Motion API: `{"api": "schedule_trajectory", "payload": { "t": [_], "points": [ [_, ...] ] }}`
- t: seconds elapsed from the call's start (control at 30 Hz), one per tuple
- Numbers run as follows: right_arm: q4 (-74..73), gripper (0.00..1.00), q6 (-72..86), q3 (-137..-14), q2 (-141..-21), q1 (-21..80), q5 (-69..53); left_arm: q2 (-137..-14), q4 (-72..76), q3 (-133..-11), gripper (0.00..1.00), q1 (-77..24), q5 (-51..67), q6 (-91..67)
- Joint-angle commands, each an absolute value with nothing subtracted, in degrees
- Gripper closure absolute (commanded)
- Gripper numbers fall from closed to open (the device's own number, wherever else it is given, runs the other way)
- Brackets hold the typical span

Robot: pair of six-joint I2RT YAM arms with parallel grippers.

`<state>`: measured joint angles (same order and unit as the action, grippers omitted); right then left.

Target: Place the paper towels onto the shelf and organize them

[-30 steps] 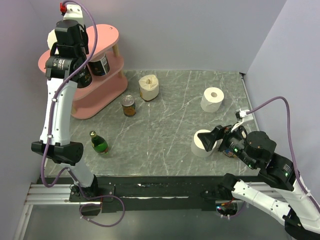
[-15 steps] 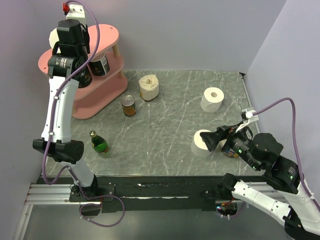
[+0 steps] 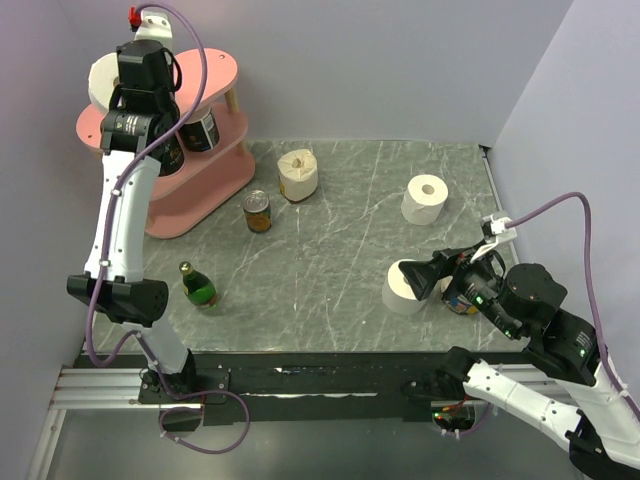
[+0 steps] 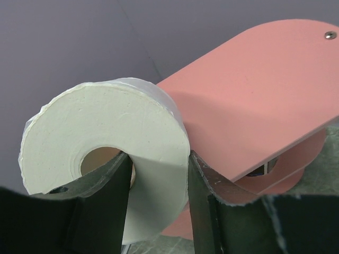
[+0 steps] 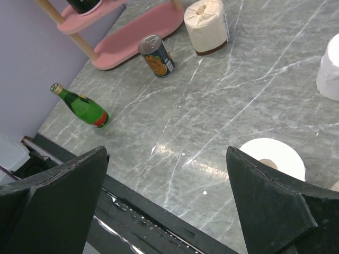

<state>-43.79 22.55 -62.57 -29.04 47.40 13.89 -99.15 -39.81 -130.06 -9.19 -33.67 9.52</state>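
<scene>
My left gripper (image 4: 159, 159) is shut on a white paper towel roll (image 4: 106, 121), one finger inside its hollow core and the other against its outer side. The roll (image 3: 102, 78) hangs at the left end of the pink shelf (image 3: 205, 75), beside the top board (image 4: 254, 90). Three more rolls stand on the table: one (image 3: 407, 287) just under my right gripper (image 3: 428, 272), one (image 3: 425, 199) farther back, and a beige one (image 3: 298, 174) near the shelf. In its wrist view my right gripper (image 5: 167, 151) is wide open and empty, with the near roll (image 5: 273, 157) by its right finger.
Dark labelled cans (image 3: 205, 128) fill the shelf's middle tier. A tin can (image 3: 258, 211) stands and a green bottle (image 3: 198, 285) lies on the grey marble table in front of the shelf. A small colourful object (image 3: 460, 300) sits to the right of the near roll. Walls close in left, back and right.
My left wrist has shifted slightly at the shelf's left end, so more of the held roll shows. The right arm has barely moved, still open beside the near roll.
</scene>
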Motion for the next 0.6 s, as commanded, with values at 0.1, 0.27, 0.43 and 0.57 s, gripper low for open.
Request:
{"api": "schedule_trajectory", "payload": {
  "t": [0.1,0.27,0.43,0.57],
  "points": [
    [-40.7,0.01,21.5,-64.8,-30.0,47.7,13.7,-99.1,-34.9,-131.2,0.52,-9.0,-39.1,12.6],
    [-41.4,0.01,21.4,-66.4,-30.8,47.7,13.9,-99.8,-35.2,-132.2,0.50,-8.9,-38.1,11.7],
    [-40.3,0.01,22.1,-64.9,-30.3,47.7,13.4,-98.4,-35.9,-131.0,0.48,-8.9,-34.9,9.7],
    [-40.7,0.01,22.2,-65.1,-30.6,47.7,12.9,-97.7,-37.3,-131.7,0.47,-9.0,-32.6,7.6]
  ]
}}
